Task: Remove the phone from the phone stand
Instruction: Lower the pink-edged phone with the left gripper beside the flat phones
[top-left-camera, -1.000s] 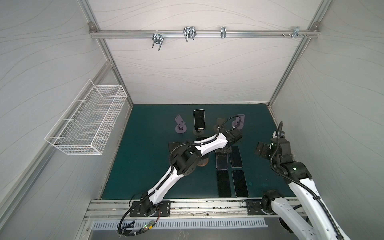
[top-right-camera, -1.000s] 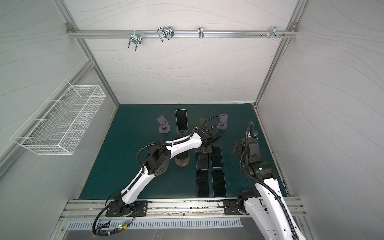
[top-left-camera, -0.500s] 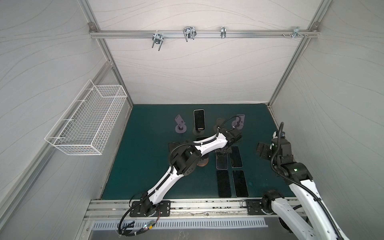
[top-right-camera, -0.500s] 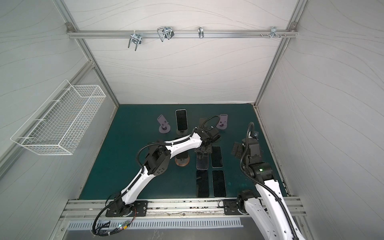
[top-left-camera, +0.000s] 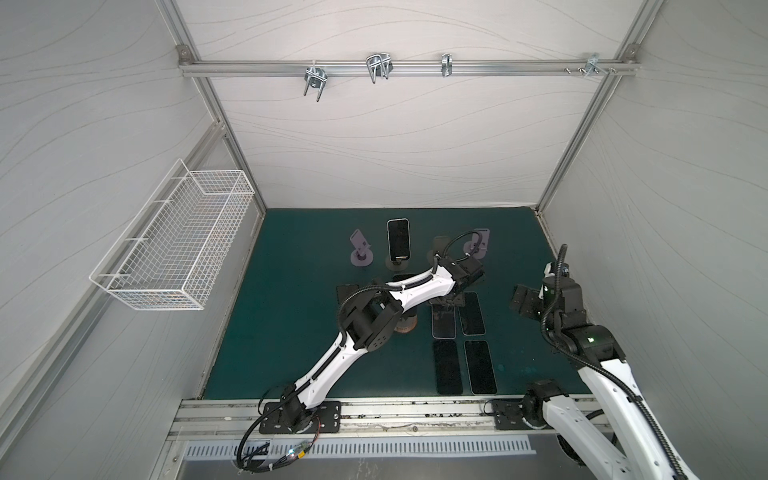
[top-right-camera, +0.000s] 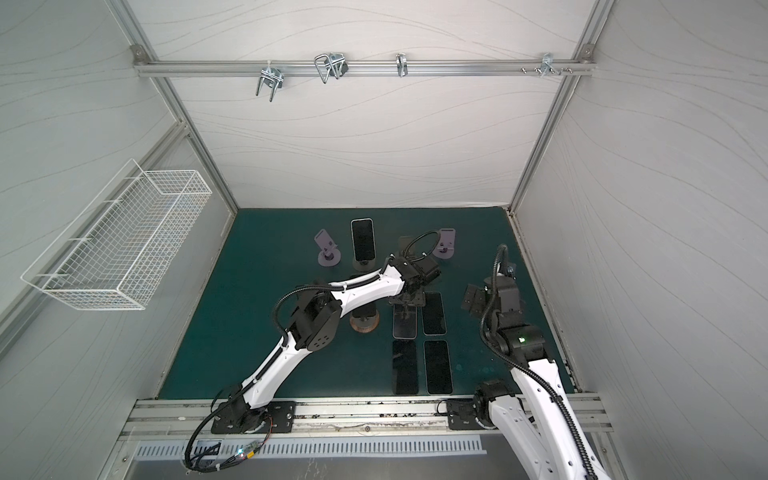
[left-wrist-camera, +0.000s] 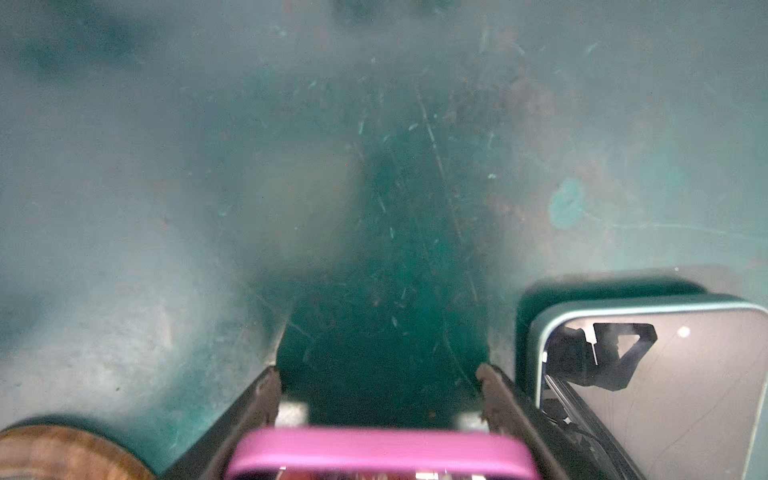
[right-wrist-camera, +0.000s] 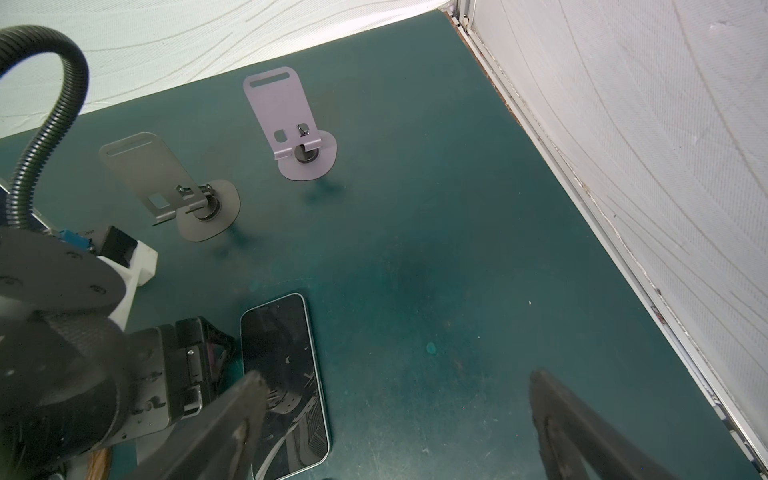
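My left gripper (top-left-camera: 449, 301) points down at the mat in the middle of the table. In the left wrist view its fingers (left-wrist-camera: 270, 386) stand either side of a pink-edged phone (left-wrist-camera: 374, 449), shut on its far end. In both top views that phone (top-left-camera: 444, 326) lies flat on the mat under the gripper. Another black phone (top-left-camera: 398, 245) leans upright on a phone stand (top-left-camera: 400, 262) at the back. My right gripper (right-wrist-camera: 395, 390) hangs open and empty over bare mat at the right (top-left-camera: 524, 301).
Three more phones lie flat: a green-edged one (right-wrist-camera: 282, 374) beside the pink one and two nearer the front (top-left-camera: 448, 368) (top-left-camera: 480, 365). Empty stands: lilac (top-left-camera: 360, 249), grey (right-wrist-camera: 166, 183), lilac (right-wrist-camera: 286, 120). A round wooden base (top-left-camera: 405, 326) sits under the left arm. A wire basket (top-left-camera: 178, 249) hangs on the left wall.
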